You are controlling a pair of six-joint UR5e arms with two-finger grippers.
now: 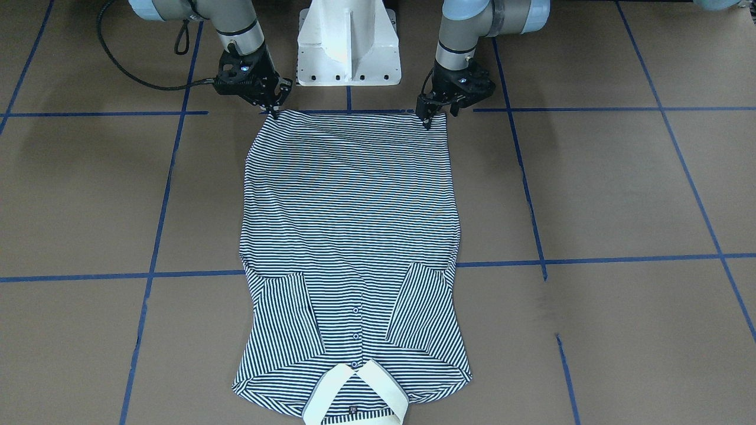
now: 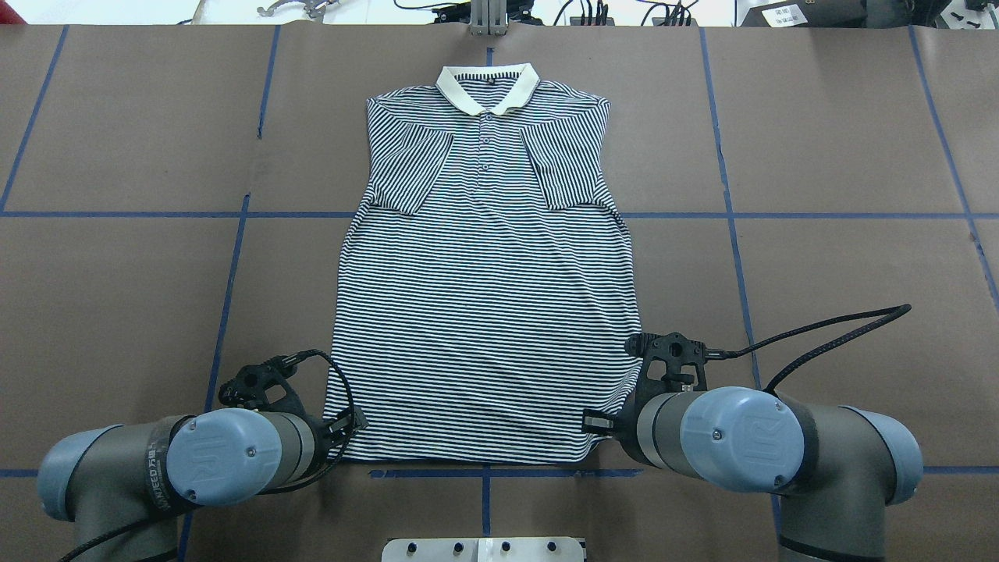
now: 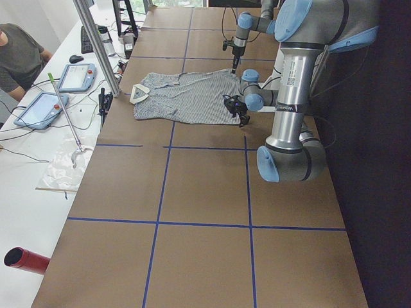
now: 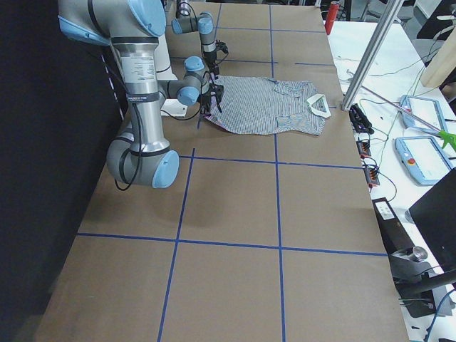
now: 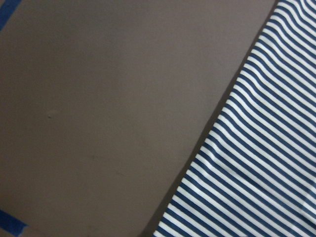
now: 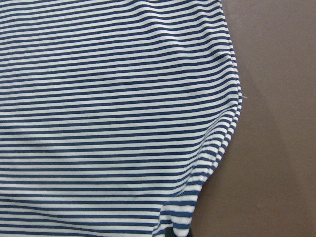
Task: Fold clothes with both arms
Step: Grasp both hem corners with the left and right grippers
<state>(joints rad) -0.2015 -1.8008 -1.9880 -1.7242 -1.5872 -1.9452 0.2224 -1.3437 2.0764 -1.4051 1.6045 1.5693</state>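
The striped polo shirt lies flat and face up, its cream collar at the far edge and both sleeves folded in over the chest. My left gripper sits at the hem corner on my left, fingers still wide open at the fabric. At the other hem corner my right gripper is pinched shut, and the cloth puckers there in the right wrist view. The left wrist view shows only the shirt's side edge on brown table.
The white pedestal base stands just behind the hem between the arms. Blue tape lines grid the brown table. Beyond the collar runs a white bench with tablets, a metal post and a seated person.
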